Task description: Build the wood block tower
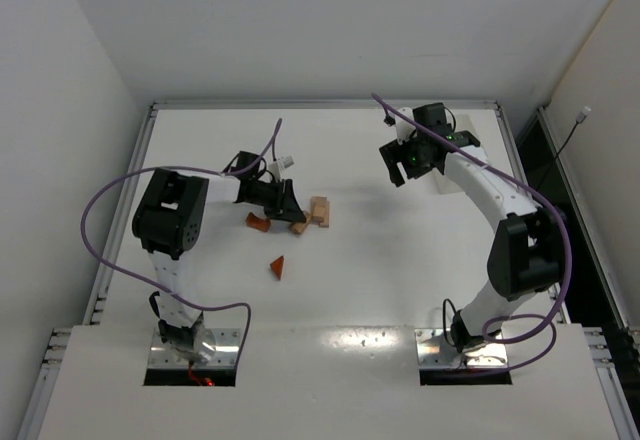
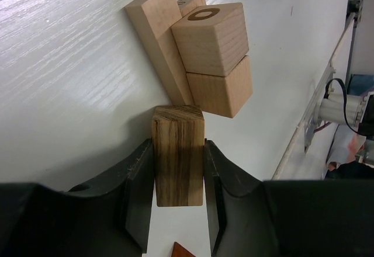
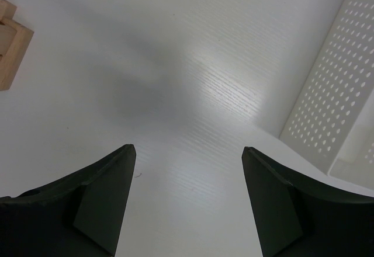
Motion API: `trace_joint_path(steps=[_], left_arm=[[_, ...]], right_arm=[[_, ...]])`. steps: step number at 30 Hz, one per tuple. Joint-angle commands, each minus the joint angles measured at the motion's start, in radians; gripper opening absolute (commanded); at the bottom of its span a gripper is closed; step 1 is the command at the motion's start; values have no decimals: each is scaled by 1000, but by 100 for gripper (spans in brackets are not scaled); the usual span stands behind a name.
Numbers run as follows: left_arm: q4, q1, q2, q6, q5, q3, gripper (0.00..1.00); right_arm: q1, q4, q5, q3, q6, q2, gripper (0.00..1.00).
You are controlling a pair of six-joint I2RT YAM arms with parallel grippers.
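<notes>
Top view. The counter is white, with a raised rail along its far, left and right edges. The pale blocks lie in a low cluster left of the middle, well apart from every edge. The left gripper sits just on the left side of that cluster. A red-brown block lies beside the gripper towards the left edge. A red-brown wedge lies alone nearer the near edge. The right gripper hangs towards the far right corner, with bare counter between it and the blocks.

Left wrist view. The left gripper has both fingers pressed flat on the sides of a brown block, whose end stands out past the fingertips. That end meets or nearly meets the foot of a long bar. A ringed cube rests against the bar, and a second cube touches it. Open counter lies on the bar's other side.

Right wrist view. The right gripper is spread wide, with nothing between the fingers and bare counter ahead. The pale blocks show at the left margin. A white perforated bin stands near the right finger.
</notes>
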Motion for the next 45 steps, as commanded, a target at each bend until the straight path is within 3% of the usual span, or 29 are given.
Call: trace_joint_path(steps=[1,6,9,13,16,19,26,34,45], left_arm=[[-57,-21,9,37,-130,-50,0],[-57,-21,-29,18,-189,-60,0],[-33,23,-112,-31,-301,-113,0],[-75,37,-231,-77,-650,-135,0],[-172,-40,-270,-122,-917,-68,0],[-221,-95,-294,-194,-1037,-17,0],[-279,-219,-330,-236,-1128,90,0],[-290,-261,-330,-245,-1134,120,0],[-332,-388,-253,-274,-1176,235,0]], right_arm=[[-5,14,-10,13,14,-18,71],[-5,14,-10,13,14,-18,71],[-5,14,-1,13,14,-27,71],[-5,14,11,2,14,-36,71],[-5,24,36,-7,14,-45,71],[-5,34,60,-7,34,-54,72],[4,72,130,-36,93,-83,72],[14,45,-70,-148,-18,-145,70],[14,45,-32,-184,-19,-157,70]])
